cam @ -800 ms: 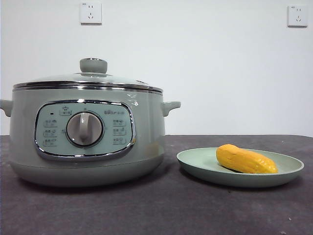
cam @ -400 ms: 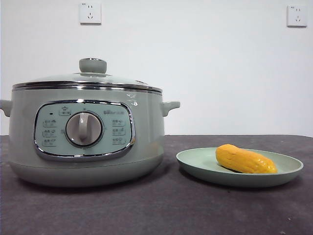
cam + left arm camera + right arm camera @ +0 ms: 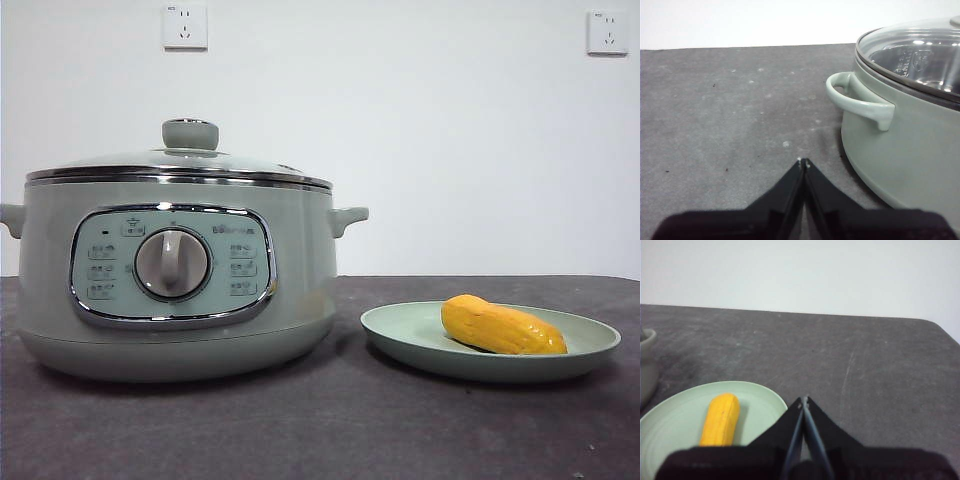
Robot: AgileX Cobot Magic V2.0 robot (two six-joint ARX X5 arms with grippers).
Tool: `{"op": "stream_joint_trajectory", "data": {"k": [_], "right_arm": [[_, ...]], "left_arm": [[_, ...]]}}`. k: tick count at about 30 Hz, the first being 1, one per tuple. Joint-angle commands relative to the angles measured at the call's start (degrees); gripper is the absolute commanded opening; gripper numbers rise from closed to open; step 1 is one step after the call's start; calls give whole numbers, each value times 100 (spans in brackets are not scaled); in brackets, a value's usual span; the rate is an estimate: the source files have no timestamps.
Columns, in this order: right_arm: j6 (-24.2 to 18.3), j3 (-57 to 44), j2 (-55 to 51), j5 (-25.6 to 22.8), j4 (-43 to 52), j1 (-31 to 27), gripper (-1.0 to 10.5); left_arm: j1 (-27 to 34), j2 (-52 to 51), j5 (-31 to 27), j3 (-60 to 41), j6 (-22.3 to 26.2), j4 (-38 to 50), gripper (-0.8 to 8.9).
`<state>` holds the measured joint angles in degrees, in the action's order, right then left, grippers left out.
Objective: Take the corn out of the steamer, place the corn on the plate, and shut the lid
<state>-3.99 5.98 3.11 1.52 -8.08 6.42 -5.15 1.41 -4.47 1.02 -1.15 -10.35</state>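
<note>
The sage-green steamer point(image 3: 175, 280) stands at the left of the table with its glass lid point(image 3: 180, 165) sitting shut on it; the knob point(image 3: 190, 133) is on top. The yellow-orange corn point(image 3: 503, 326) lies on the pale green plate point(image 3: 400, 335) to the right of the steamer. My left gripper point(image 3: 803, 162) is shut and empty, low over the table beside the steamer's side handle point(image 3: 855, 97). My right gripper point(image 3: 803, 400) is shut and empty, just beside the plate point(image 3: 675, 415) and the corn point(image 3: 720, 419). Neither gripper shows in the front view.
The dark grey table point(image 3: 330, 430) runs under everything. A white wall with two sockets point(image 3: 185, 25) stands behind. The table's far right corner point(image 3: 935, 325) shows in the right wrist view.
</note>
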Motion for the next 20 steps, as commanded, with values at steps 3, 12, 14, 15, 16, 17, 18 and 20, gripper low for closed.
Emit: {"op": "stream_joint_trajectory", "data": {"k": [3,12,14,15,16,17,18,20], "right_arm": [[9,-339,-256,7,74,-4,2],[282,-564,-306,9,-234,-2,2],[520,-564,-304,9,-232,-2,2],[632,-564,-293,9,-232,0,2],[695,-564,-273,4,-229,2,2],[693,-564,-269,4,-227,2,2],[693,-564,-264,-11,-225,2,2],[693,-564,-262,-13,-225,2,2]], "left_arm": [[20,-15,15,-85,-55,22,-4],[20,-15,15,-85,-55,22,-4],[20,-15,15,-85,-55,22,-4],[20,-15,15,-85,-55,22,-4],[20,-15,15,-85,-55,22,-4],[20,-15,15,-85,-55,22,-4],[20,-15,17,-85,-55,22,-4],[20,-15,15,-85,-55,22,-4]]}}
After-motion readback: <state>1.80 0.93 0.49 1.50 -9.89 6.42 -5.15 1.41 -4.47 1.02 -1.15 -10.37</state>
